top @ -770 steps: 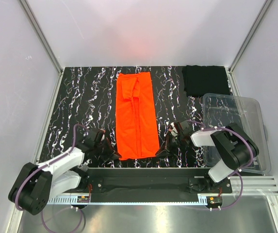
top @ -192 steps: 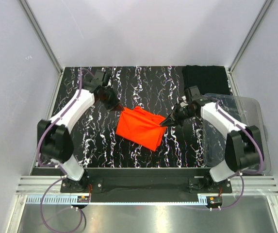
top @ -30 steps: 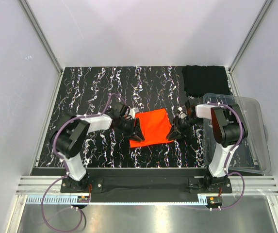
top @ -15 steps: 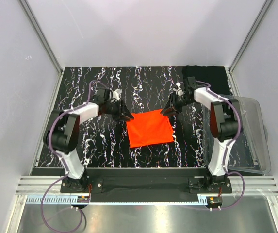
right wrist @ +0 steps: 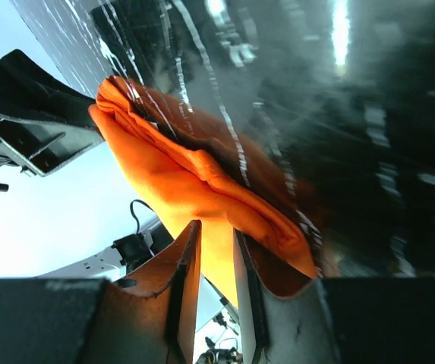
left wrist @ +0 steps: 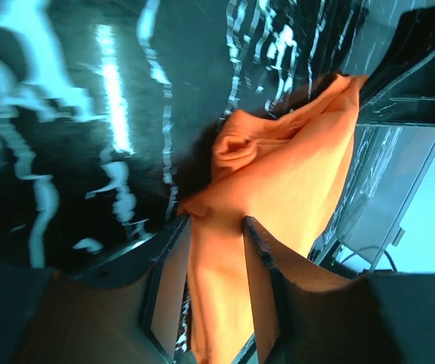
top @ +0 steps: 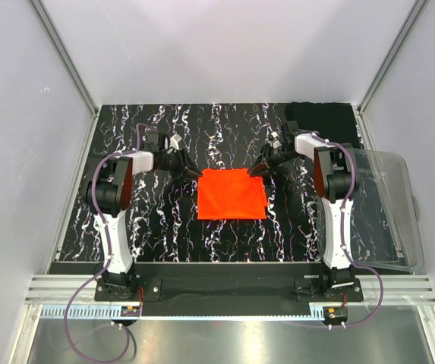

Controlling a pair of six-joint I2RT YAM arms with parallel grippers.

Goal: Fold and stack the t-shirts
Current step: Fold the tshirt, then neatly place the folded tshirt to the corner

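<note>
The orange-red t-shirt (top: 232, 196) lies folded into a rough square mid-table. My left gripper (top: 193, 174) is at its far left corner and my right gripper (top: 257, 170) at its far right corner. In the left wrist view the orange t-shirt (left wrist: 293, 167) runs between the fingers of the left gripper (left wrist: 215, 227), which is part open. The right wrist view has a bunched fold of the t-shirt (right wrist: 179, 163) between the part-open fingers of the right gripper (right wrist: 215, 235). The black t-shirt (top: 319, 125) lies folded at the back right corner.
A clear plastic bin (top: 399, 220) sits tilted at the right edge, beside the right arm. The black marbled table (top: 141, 220) is walled by white panels on three sides.
Both grippers have moved from the shirt's near half toward the far side, carrying its edge with them. The orange t-shirt now lies squarer and flatter.
</note>
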